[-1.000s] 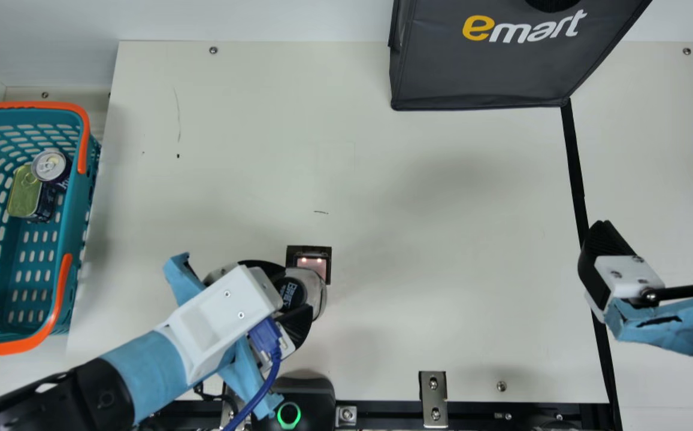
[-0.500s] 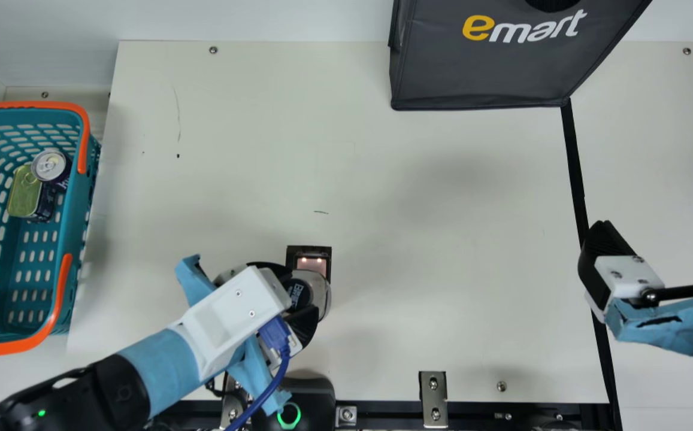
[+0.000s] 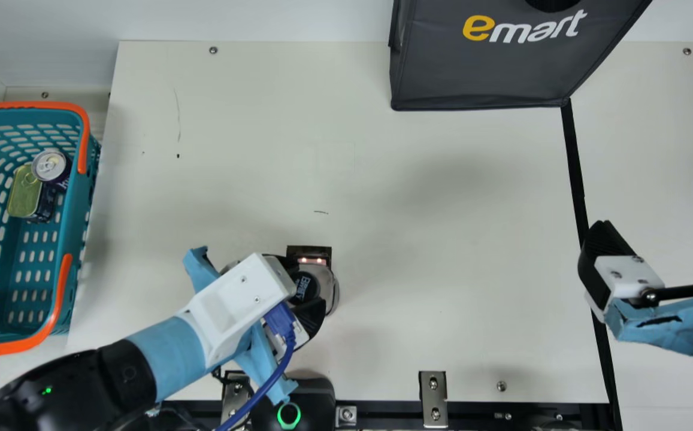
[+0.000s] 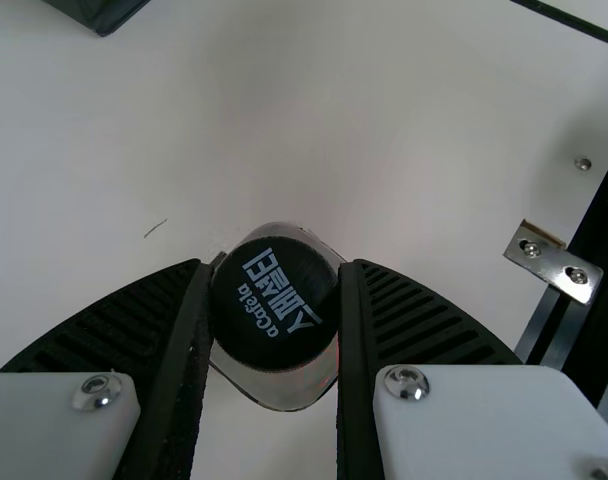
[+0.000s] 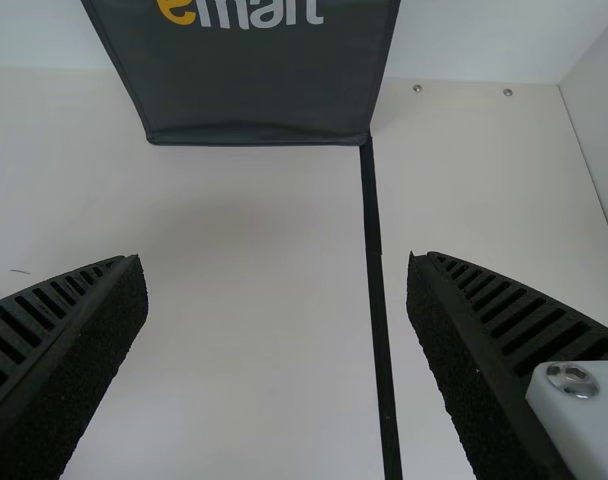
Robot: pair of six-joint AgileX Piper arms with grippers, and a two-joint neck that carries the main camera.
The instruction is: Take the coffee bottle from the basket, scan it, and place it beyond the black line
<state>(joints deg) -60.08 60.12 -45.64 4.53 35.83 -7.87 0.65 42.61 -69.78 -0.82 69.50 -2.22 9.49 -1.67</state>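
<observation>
I'm working two arms from far away, and my left gripper (image 3: pixel 311 286) has the coffee bottle (image 3: pixel 328 288) squeezed between its two black fingers. In the left wrist view, one finger presses each side, right by the round black cap (image 4: pixel 274 303) with white letters on it. From the main view, the bottle is out of the basket (image 3: pixel 66 239) and covers part of a small black box (image 3: pixel 309 250) with two tiny lights. I can't tell if the bottle touches that box. It is well to the left of the black line (image 3: pixel 575 167). My right gripper (image 3: pixel 661 230) is wide open with nothing in it, and the right wrist view shows the line running between its fingers. The basket is blue-green with orange handles, and a round can (image 3: pixel 50 166) sits by a flat tin (image 3: pixel 22 193) inside. A big dark bag (image 3: pixel 478 72) stands at the far side, right where the line starts.
</observation>
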